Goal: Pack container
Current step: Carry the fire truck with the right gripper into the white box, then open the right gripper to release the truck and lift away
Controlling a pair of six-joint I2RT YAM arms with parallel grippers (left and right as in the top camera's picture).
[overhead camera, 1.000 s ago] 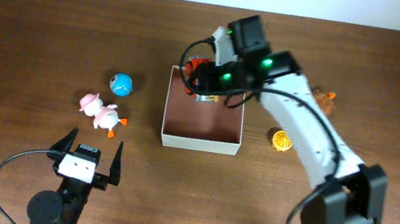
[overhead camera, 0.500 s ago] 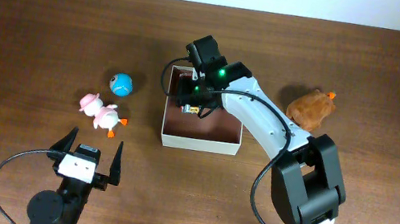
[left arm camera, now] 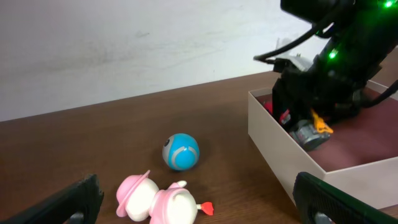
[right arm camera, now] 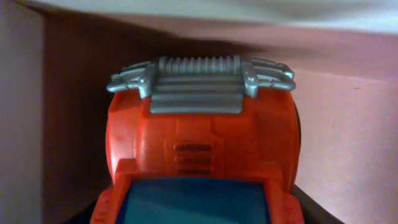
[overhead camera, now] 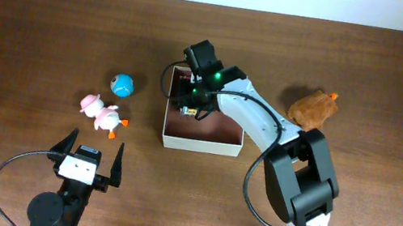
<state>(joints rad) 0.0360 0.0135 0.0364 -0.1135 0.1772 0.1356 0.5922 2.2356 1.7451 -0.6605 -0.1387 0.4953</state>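
white thin walls and a dusty pink-brown floor make the container (overhead camera: 219, 132), which stands on the brown wooden table (overhead camera: 35, 28). the right arm comes from the near right side of the container and crosses over it. the right gripper (overhead camera: 191, 101) is down inside the container, at its far left corner, and green lights shine on the wrist above that corner.

the right wrist camera is filled by an orange-red toy car (right arm camera: 199, 155) with a grey ribbed grille and a dark windscreen. the car is inside the container, with its front close to the corner where two walls meet. the right gripper is part open, holding the car.

the left gripper (overhead camera: 91, 150) is well apart from the container, on its near left side, with its two fingers spread wide and nothing between them. left of the container lies a blue ball (overhead camera: 123, 83), near the wall but not touching it. a little more to the left and nearer to the left gripper is one pink and white duck toy with a hat. right of the container, well apart from it, sits a brown plush toy (overhead camera: 313, 109) with an orange beak.
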